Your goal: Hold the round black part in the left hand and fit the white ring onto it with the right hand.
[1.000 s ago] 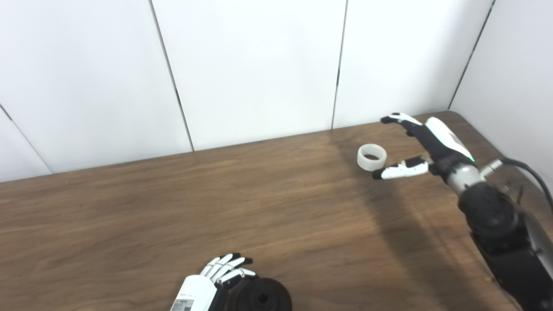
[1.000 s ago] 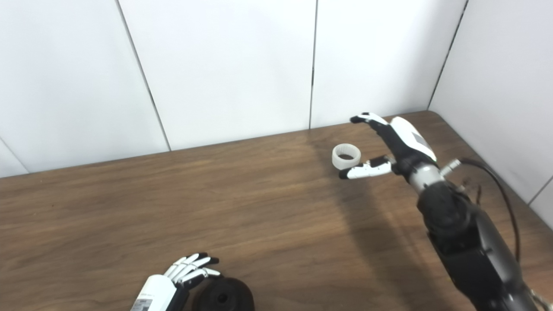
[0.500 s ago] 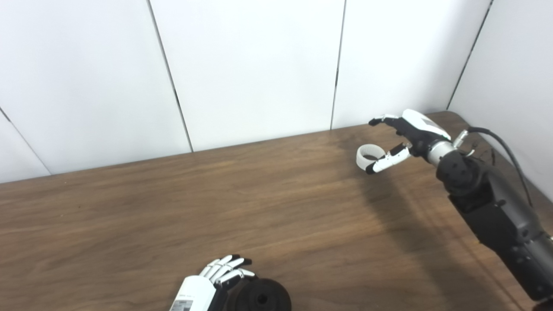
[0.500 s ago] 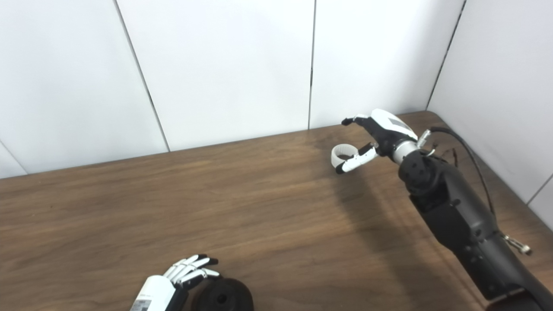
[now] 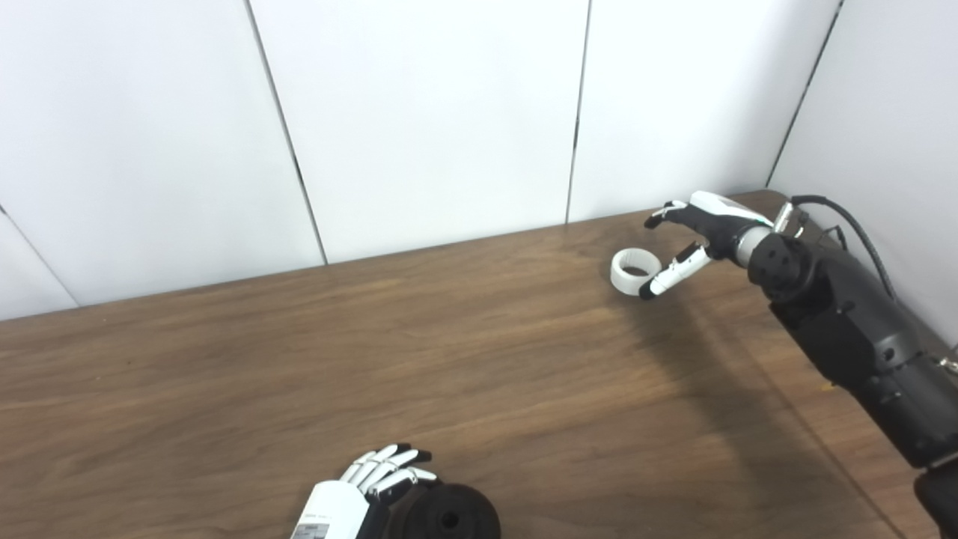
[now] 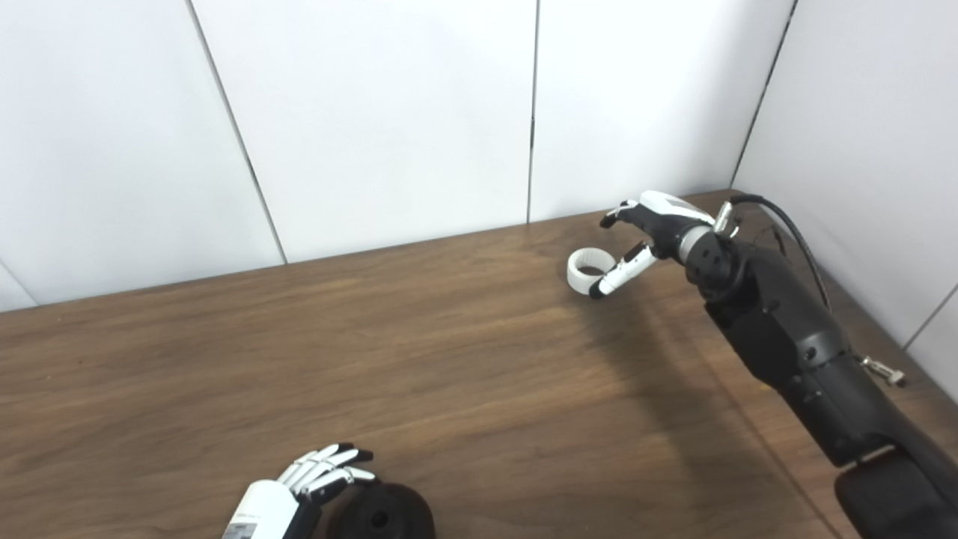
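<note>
The white ring (image 5: 633, 271) lies flat on the wooden table (image 5: 419, 352) near its far right corner. My right hand (image 5: 692, 233) hovers just right of it, open, with the thumb tip against the ring's near right side and the fingers arched over its far side. The round black part (image 5: 452, 516), a disc with a centre hole, sits at the bottom edge of the picture. My left hand (image 5: 374, 485) rests beside it on its left, fingers spread and open, touching or nearly touching the part's rim.
White wall panels (image 5: 419, 112) close off the table at the back and on the right. A black cable (image 5: 853, 228) loops off my right forearm near the right wall. The table's right edge (image 5: 838, 247) runs close behind the right arm.
My right hand has reached further in toward the ring and tilted down, the thumb closing up to the ring's side. The left hand and black part have not moved; the camera has shifted slightly.
</note>
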